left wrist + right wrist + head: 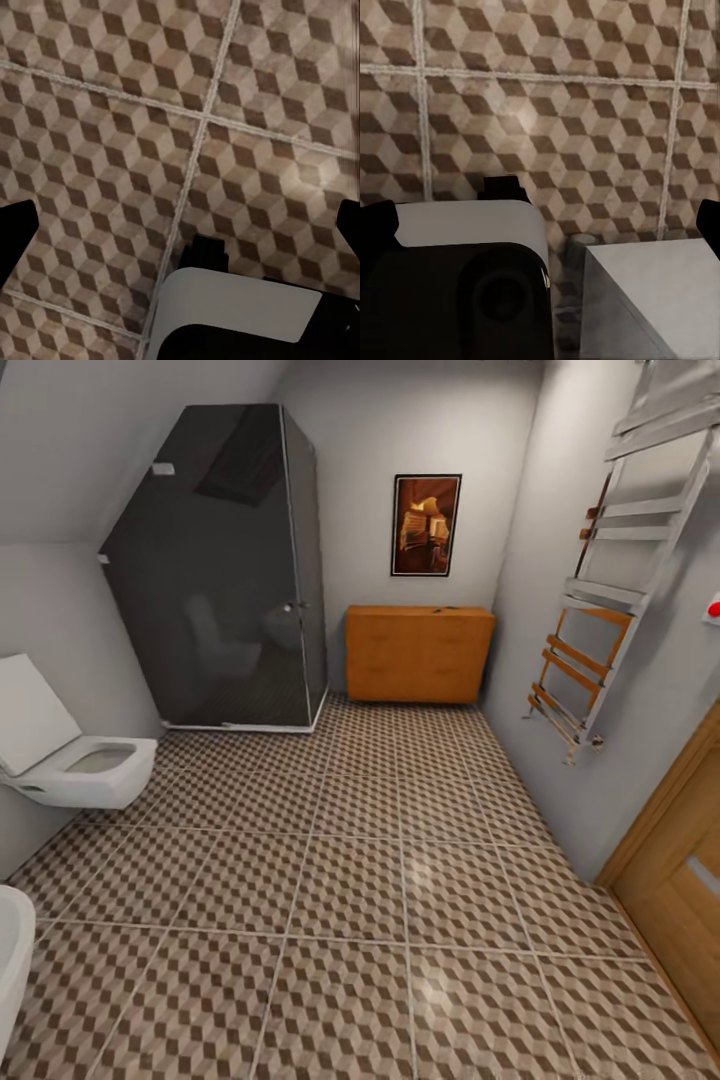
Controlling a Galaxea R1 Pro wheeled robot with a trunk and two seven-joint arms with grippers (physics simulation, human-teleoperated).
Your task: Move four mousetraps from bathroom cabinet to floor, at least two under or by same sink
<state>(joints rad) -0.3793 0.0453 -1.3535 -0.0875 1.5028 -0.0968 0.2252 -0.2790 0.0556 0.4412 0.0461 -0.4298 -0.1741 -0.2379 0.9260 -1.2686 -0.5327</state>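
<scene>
cabinet [419,654] in head view, bathroom floor [112,135] under wrists

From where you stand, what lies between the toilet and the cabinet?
In the head view, the dark glass shower cabin stands between the toilet and the cabinet, with patterned bathroom floor in front.

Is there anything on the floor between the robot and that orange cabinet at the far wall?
Nothing visible. The tiled bathroom floor runs bare up to the cabinet. The toilet and dark shower cubicle stand off to the left, the towel rail on the right wall.
</scene>
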